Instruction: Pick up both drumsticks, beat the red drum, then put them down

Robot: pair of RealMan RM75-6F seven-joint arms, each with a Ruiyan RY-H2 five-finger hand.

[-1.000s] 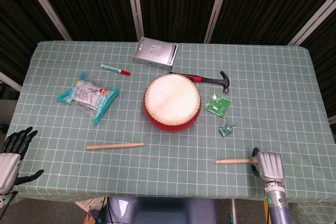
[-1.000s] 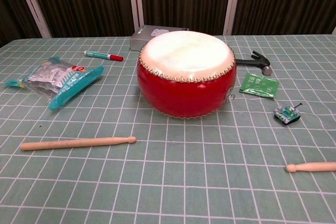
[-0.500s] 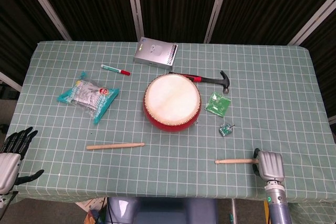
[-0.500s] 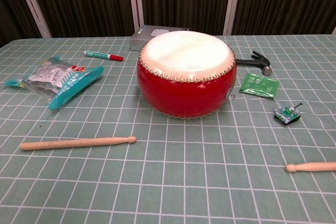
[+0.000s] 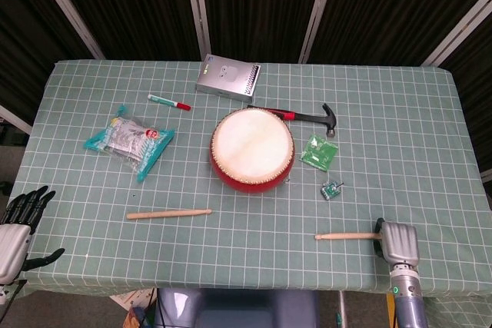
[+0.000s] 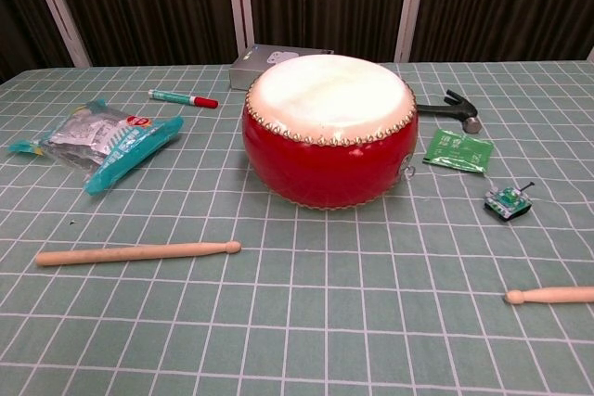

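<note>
The right drumstick (image 5: 344,236) lies near the right edge of the tabletop (image 5: 430,151), its butt under our right hand (image 5: 399,242); we cannot tell whether the fingers have closed on it. A shallow end grip could let it pivot or roll off. The left drumstick (image 5: 168,213) lies untouched before the red drum (image 5: 252,149), and our left hand (image 5: 17,228) hangs open, well off. Since the earlier frame, the right hand has slid slightly rightward along the stick.

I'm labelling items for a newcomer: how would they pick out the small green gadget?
Start at the red drum. To its right lies a flat green packet; just nearer the robot sits the small green gadget. It alone has thin wires sticking out.
</note>
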